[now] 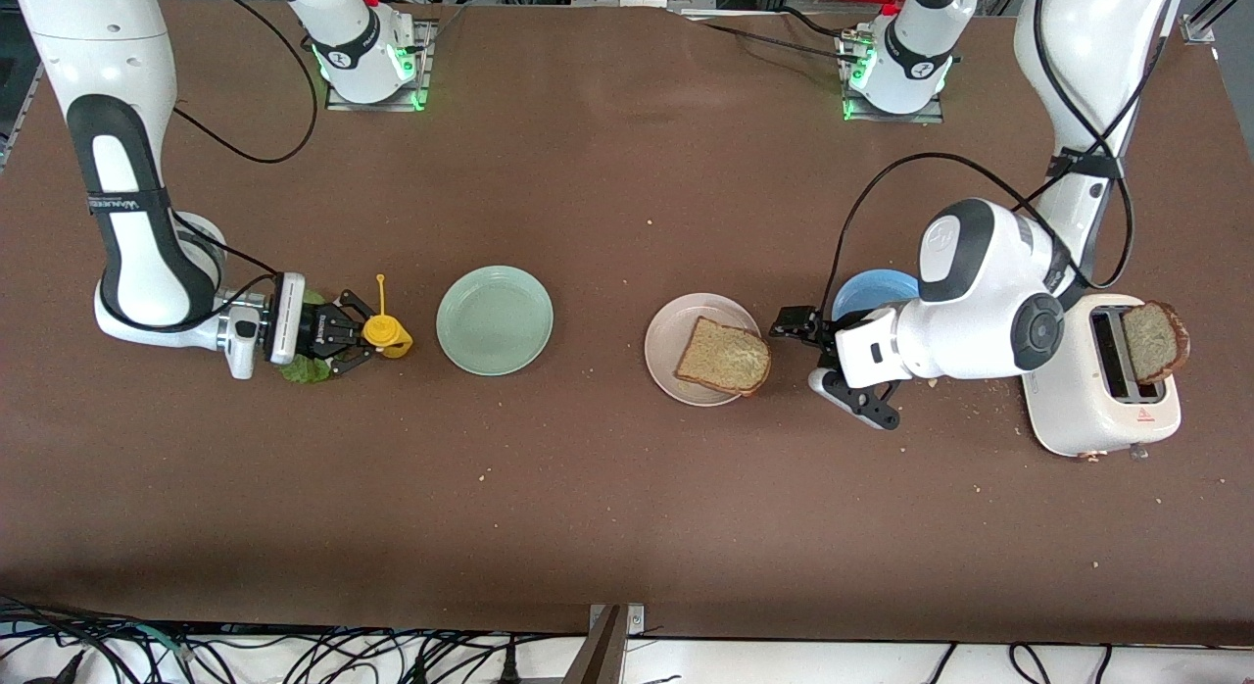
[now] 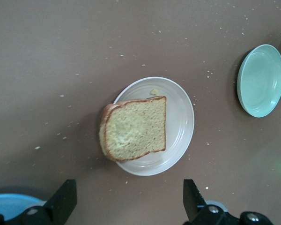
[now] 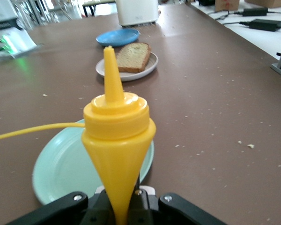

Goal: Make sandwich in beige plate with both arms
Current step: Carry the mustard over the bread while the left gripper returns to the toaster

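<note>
One slice of brown bread (image 1: 725,356) lies on the beige plate (image 1: 666,321), overhanging the rim toward the left arm's end. The left wrist view shows the same slice (image 2: 136,129) and plate (image 2: 182,117). My left gripper (image 1: 823,366) stands open beside that plate, with nothing between its fingers (image 2: 63,199). A second slice (image 1: 1154,341) sticks out of the white toaster (image 1: 1087,400). My right gripper (image 1: 364,336) is shut on the narrow end of a yellow squeeze bottle (image 1: 387,333) (image 3: 117,136). A green lettuce leaf (image 1: 306,370) lies partly hidden under that gripper.
A mint-green plate (image 1: 495,319) sits between the bottle and the beige plate. A blue plate (image 1: 867,290) is partly hidden by the left arm. Crumbs dot the brown table. The bottle's cap hangs on a yellow strap (image 3: 33,129).
</note>
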Tool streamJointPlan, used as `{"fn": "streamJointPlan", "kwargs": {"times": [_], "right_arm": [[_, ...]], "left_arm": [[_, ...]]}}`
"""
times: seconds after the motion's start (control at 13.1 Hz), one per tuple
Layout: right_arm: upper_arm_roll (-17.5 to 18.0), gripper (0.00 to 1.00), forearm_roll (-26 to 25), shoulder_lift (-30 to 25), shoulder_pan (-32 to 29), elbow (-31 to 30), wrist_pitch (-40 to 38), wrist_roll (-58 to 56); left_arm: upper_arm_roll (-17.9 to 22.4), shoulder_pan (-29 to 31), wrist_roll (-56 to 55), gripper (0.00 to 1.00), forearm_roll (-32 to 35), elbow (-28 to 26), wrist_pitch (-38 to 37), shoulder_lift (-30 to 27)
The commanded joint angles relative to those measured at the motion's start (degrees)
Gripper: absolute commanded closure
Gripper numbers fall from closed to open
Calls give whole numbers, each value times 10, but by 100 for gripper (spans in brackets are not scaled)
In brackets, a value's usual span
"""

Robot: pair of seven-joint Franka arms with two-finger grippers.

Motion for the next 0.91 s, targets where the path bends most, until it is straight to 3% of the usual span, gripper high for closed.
{"fn": "streamJointPlan", "kwargs": {"times": [0.0,0.15,0.3,0.61,0.84], "right_arm": [[-4,100,-2,-28,66,1,91,86],[-4,100,-27,-36,121,16,177,185],[-4,100,-97,-35,182,42,256,317],[-4,100,-332,-20,287,65,376,611],[-5,100,-480,-6,326,85,383,798]], "left_arm": [[9,4,-46,0,63,-8,-25,-50],[11,4,-80,0,121,-5,-44,-79],[19,6,-86,0,162,9,-72,-101],[62,8,-86,0,177,90,-167,-102],[67,9,-86,0,222,104,-190,-113]]}}
